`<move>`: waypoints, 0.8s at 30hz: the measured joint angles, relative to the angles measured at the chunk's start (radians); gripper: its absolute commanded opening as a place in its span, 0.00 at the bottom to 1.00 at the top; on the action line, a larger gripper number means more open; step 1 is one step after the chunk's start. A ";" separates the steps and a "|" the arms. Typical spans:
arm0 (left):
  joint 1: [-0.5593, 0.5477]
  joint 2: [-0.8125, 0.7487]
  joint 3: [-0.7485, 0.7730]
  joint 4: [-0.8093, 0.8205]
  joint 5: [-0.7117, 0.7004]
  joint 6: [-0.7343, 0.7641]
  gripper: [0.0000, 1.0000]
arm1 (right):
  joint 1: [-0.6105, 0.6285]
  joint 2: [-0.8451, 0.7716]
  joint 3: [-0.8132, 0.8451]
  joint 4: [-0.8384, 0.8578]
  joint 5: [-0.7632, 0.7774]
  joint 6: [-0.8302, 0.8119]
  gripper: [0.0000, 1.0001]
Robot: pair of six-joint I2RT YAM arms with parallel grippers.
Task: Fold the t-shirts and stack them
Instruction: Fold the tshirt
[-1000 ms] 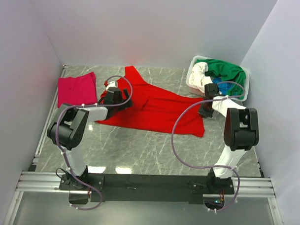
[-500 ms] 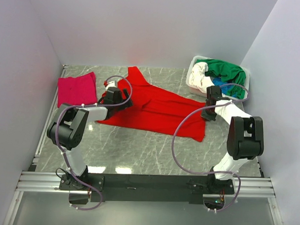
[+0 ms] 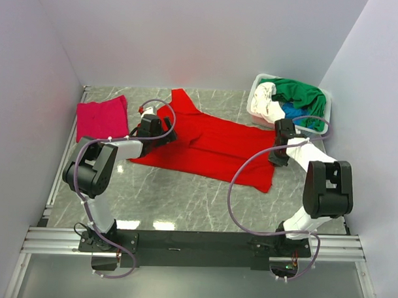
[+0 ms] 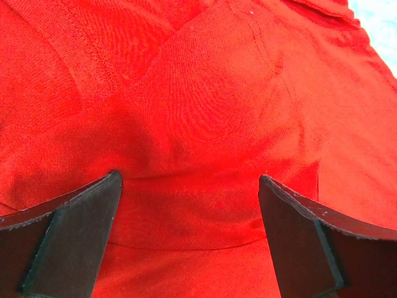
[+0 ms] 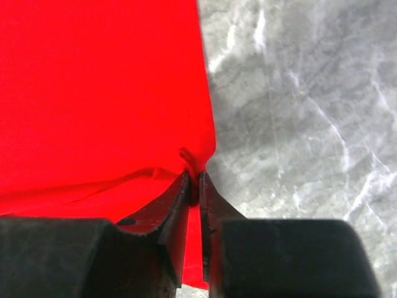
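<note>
Marble tabletop (image 3: pixel 204 201) under red t-shirt (image 3: pixel 212 146), right end effector (image 5: pixel 195 177) on hem.

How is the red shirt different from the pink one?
The red shirt lies spread out in the middle; the pink shirt is folded small at the far left. The red shirt covers far more table than the pink shirt. Both are plain and lie flat.

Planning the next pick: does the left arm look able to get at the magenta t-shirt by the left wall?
Probably yes. The magenta t-shirt lies uncovered just left of the left end effector, which hangs open over the red t-shirt, holding nothing; nothing stands between them.
</note>
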 measured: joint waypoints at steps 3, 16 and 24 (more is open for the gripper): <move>0.000 0.000 0.000 0.000 0.003 0.002 0.99 | -0.001 -0.016 -0.006 -0.012 0.025 -0.001 0.23; 0.003 0.000 0.001 -0.003 0.014 0.003 0.99 | -0.011 -0.111 -0.095 -0.029 0.021 0.001 0.28; 0.003 -0.004 0.001 -0.008 0.021 0.003 0.99 | 0.111 -0.228 -0.169 -0.060 -0.021 0.048 0.40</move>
